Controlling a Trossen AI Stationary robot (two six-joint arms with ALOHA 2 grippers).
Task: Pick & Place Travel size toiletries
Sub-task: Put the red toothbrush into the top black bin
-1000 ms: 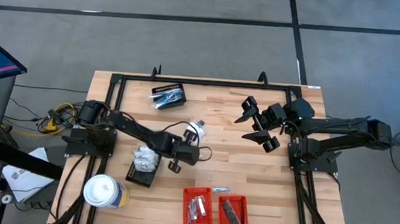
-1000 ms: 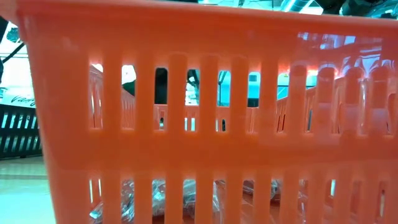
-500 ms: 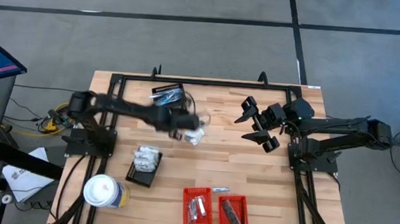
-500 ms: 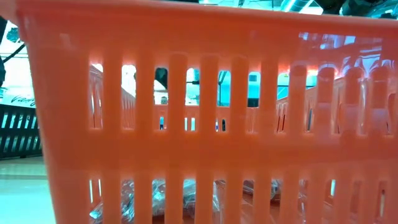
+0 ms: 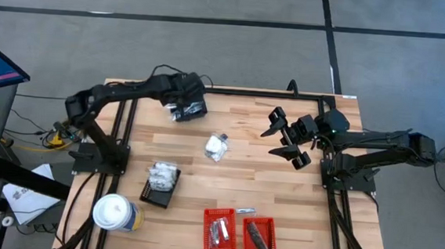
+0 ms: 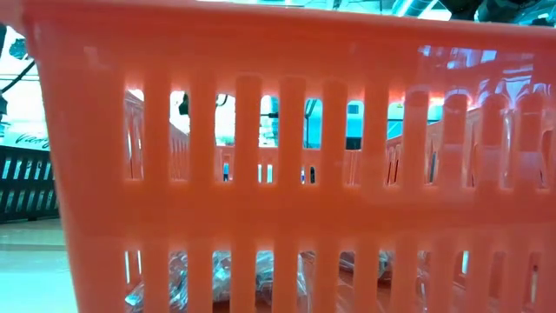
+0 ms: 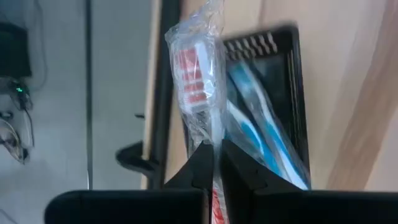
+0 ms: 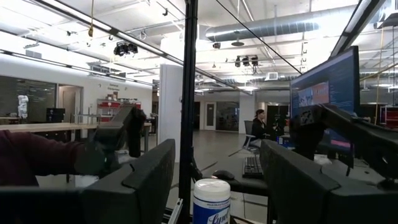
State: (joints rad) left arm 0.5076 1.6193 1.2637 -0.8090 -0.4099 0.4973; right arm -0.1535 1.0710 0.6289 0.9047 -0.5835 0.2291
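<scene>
the left tool (image 7: pixel 214 163) is pinched on a clear-wrapped toothbrush (image 7: pixel 194 74), hanging over the black basket (image 5: pixel 187 106) at the counter's (image 5: pixel 242 181) far left corner. the right tool (image 5: pixel 284 137) waits spread wide above the counter's right side.

Overhead view straight down on table (image 5: pixel 281 191), low view pressed against red basket (image 6: pixel 278 130), wrist views forward

Grey floor (image 5: pixel 227 54) with dark lines — exposed ceiling ducts (image 8: pixel 273 28), white column (image 8: pixel 171 106)
</scene>
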